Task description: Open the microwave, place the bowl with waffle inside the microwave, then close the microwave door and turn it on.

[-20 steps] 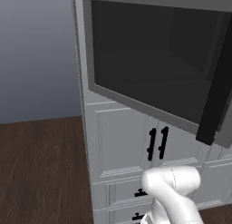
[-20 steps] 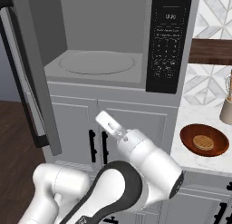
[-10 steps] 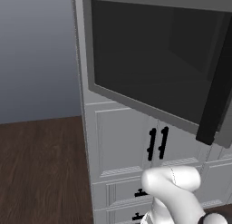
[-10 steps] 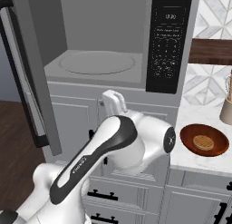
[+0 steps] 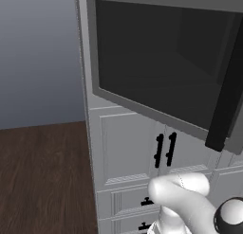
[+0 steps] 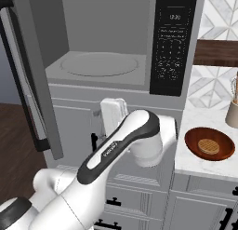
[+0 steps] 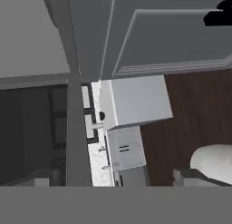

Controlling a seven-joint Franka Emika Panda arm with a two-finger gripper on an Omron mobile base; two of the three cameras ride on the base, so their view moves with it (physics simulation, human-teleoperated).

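The microwave (image 6: 107, 43) stands open, showing its light grey cavity and round turntable (image 6: 100, 64). The microwave door (image 6: 28, 84) is swung out to the left; its dark glass (image 5: 161, 67) and black bar handle (image 5: 227, 95) face the left base view. The bowl with waffle (image 6: 209, 144) sits on the white counter to the right of the microwave, below its control panel (image 6: 171, 43). My gripper (image 7: 110, 180) is open with nothing between its fingers. The hand (image 6: 114, 115) hangs just under the microwave's front edge, left of the bowl and apart from it.
White panelled cabinet doors with black handles (image 5: 164, 150) fill the wall under the microwave. Dark wood floor (image 5: 42, 176) lies to the left. A beige jar (image 6: 232, 113) stands at the counter's far right. My own forearm (image 6: 125, 150) crosses in front of the cabinets.
The arm has rolled and swung its elbow up to the right while the hand stayed under the microwave. The gripper stays open; door and bowl have not moved.
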